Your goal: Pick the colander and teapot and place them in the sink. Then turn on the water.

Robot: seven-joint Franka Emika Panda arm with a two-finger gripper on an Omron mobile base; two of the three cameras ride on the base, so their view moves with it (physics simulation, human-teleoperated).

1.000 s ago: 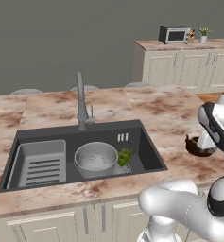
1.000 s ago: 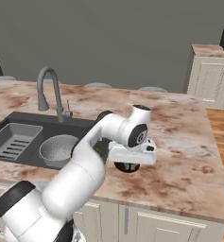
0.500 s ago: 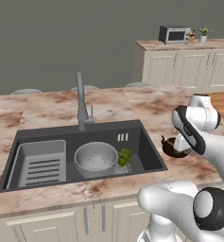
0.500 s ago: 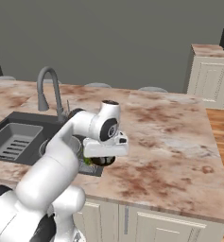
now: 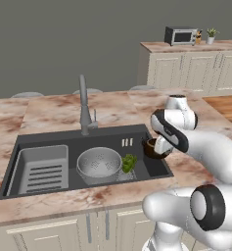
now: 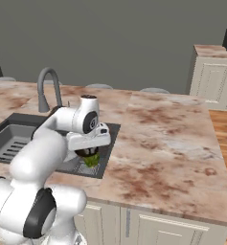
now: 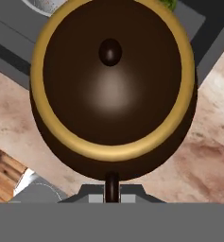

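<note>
My gripper (image 5: 155, 147) is shut on the teapot (image 5: 150, 149), a squat dark-brown pot with a gold rim, and holds it above the right end of the sink (image 5: 44, 142). Seen from the hand, the teapot (image 7: 113, 90) is close up, with the sink's right rim and marble beneath it. The silver perforated colander (image 5: 99, 163) sits inside the basin, left of the teapot. From the right base, the gripper (image 6: 88, 152) hangs over the basin's near right corner. The tall grey tap (image 5: 84, 108) stands at the back rim; no water stream is in view.
A green leafy bunch (image 5: 129, 162) lies in the basin between colander and teapot. A grey ribbed tray (image 5: 44, 169) takes up the basin's left part. Pinkish marble counter (image 6: 158, 143) stretches to the right. Cabinets with a microwave (image 5: 180, 35) stand far behind.
The arm has carried the teapot leftward, from over the counter right of the sink to over the basin's right end. Colander, green bunch and tray have stayed in place.
</note>
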